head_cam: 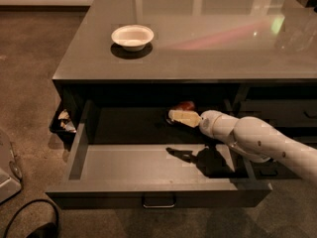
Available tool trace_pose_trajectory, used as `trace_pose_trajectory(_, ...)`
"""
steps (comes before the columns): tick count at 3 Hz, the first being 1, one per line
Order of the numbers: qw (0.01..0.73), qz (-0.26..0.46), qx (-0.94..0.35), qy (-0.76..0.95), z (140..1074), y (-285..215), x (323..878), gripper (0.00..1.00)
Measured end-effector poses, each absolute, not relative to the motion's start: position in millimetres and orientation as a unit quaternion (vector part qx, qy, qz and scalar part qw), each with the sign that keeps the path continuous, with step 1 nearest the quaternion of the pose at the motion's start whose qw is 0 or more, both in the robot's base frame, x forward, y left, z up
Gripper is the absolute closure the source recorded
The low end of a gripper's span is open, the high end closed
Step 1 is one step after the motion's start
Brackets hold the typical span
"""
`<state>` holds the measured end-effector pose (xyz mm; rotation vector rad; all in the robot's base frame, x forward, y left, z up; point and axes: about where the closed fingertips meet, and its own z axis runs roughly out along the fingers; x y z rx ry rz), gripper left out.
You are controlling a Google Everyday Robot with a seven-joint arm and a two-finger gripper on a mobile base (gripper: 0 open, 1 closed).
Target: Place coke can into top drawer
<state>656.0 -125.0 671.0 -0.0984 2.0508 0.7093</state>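
My claw (174, 116) is inside the open top drawer (133, 163), with the coke can (186, 105) just behind it. Whether I grip the can, I cannot tell.

**Drawer open at the left and front; arm blocks the back right**

The top drawer (133, 163) stands pulled out. Its light floor is bare across the left side and the front, open to a reach from above. The back part lies under the countertop (208, 58) edge, where only a low, dark gap is left. In that gap, right of centre, sits the gripper (183, 117), with the coke can (186, 105) just behind it. The white arm (257, 140) crosses over the drawer's right side wall and fills the back right corner. The white bowl (132, 36) stands on the countertop, well back from the front edge.
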Motion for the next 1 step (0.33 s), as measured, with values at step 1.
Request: trace_pose_trajectory(1,0.467,0.288,-0.039,0.835,671.4,-125.5,656.4,0.00)
